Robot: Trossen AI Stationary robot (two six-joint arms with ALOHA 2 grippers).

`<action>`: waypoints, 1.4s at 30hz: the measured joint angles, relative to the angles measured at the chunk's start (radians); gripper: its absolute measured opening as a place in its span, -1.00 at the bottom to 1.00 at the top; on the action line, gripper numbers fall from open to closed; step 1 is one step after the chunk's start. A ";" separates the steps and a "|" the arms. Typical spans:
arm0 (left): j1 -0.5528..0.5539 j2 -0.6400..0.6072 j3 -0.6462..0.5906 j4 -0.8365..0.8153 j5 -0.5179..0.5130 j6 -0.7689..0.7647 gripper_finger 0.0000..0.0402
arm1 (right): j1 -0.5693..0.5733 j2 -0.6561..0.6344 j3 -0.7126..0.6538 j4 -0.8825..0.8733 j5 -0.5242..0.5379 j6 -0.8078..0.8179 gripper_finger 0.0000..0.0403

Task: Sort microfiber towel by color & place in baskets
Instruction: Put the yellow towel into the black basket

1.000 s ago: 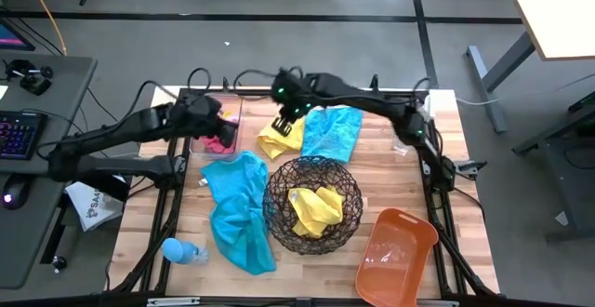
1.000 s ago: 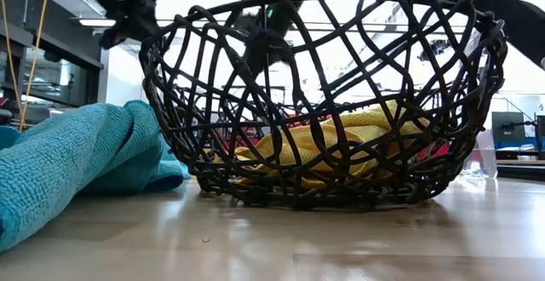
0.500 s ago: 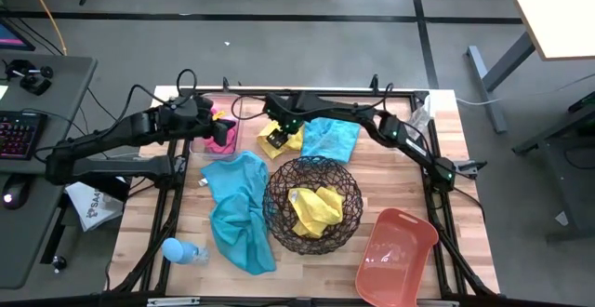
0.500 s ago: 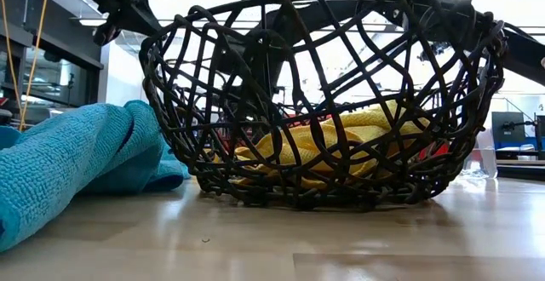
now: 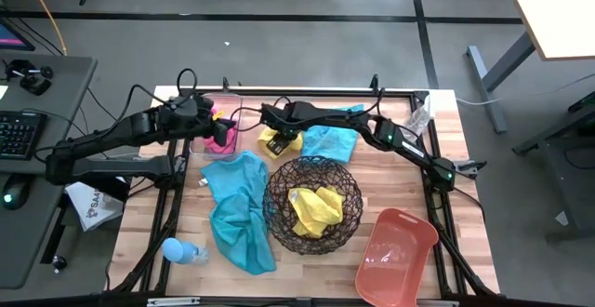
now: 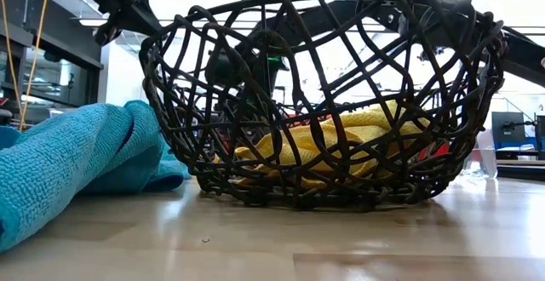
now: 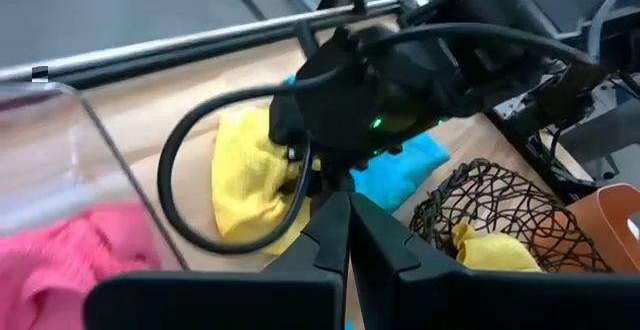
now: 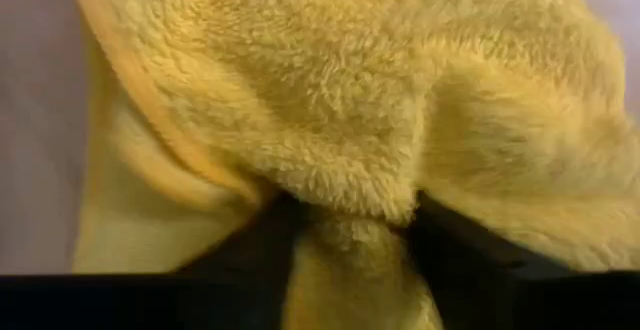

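Jaws of right gripper (image 5: 276,140) closing on yellow towel (image 8: 330,120), left gripper (image 7: 348,232) closed, empty

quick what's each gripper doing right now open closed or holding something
Left gripper: shut, holding nothing, beside the clear bin.
Right gripper: fingers closing on the yellow towel; grip cannot be told.

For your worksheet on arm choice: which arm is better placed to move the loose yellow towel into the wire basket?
The right. Its gripper is down on the yellow towel, cloth bunched between its fingers, beside the wire basket. The left gripper hangs over the clear bin.
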 joint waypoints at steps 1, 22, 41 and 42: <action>0.000 0.000 0.000 0.015 0.000 0.009 -1.00 | 0.000 -0.004 0.000 -0.003 -0.009 -0.009 -0.53; 0.001 0.013 0.000 0.621 -0.015 0.287 -1.00 | 0.111 -0.663 0.000 -0.273 -0.175 -0.315 -0.98; 0.000 0.095 0.000 0.717 0.111 0.190 -1.00 | 0.327 -1.076 -0.926 0.116 -0.381 -0.050 -0.99; 0.000 0.095 0.000 0.718 0.111 0.190 -1.00 | 0.328 -1.107 -0.965 0.222 -0.419 -0.017 -0.99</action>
